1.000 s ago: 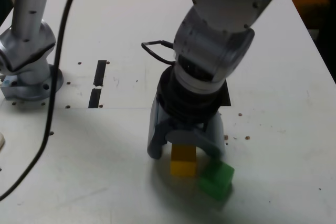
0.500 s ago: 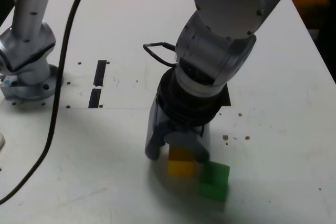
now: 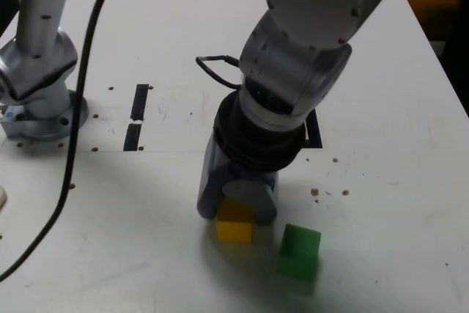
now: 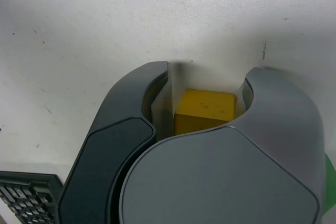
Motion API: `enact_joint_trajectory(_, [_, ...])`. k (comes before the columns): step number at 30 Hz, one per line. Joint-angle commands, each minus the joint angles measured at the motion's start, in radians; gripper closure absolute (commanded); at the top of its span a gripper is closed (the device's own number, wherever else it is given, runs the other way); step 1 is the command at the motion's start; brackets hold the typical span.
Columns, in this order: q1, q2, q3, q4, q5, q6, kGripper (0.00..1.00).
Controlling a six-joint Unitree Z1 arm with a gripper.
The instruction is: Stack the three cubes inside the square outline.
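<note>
The gripper (image 4: 210, 67) is drawn in, its two fingers (image 4: 289, 108) standing a cube's breadth apart with the yellow cube (image 4: 207, 106) pinched between them. In the wrist view, the cube's top and one side show between the inner faces. Whether its underside meets the white tabletop (image 3: 388, 218) cannot be determined.

The green cube (image 3: 299, 253) rests on the tabletop, apart from the yellow cube, near the gripper on its side toward the exterior view's right. The square outline (image 3: 314, 133) lies beyond the gripper and is mostly hidden by it; one black corner is visible. Two black tape strips (image 3: 138, 102) lie toward the exterior view's left, end to end.
</note>
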Motion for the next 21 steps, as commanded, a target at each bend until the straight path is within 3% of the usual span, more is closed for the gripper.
enact_joint_trajectory(1, [0.001,-0.011,0.001,0.000,0.001,0.001,0.68])
enact_joint_trajectory(6, [0.014,-0.011,-0.019,0.031,-0.002,0.012,0.73])
enact_joint_trajectory(10, [0.043,-0.014,-0.093,0.136,0.010,0.047,0.76])
enact_joint_trajectory(15, [0.075,-0.064,-0.203,0.293,0.092,0.075,0.77])
enact_joint_trajectory(17, [0.098,-0.113,-0.208,0.312,0.138,0.079,0.77])
enact_joint_trajectory(21, [0.162,-0.165,-0.201,0.337,0.182,0.112,0.77])
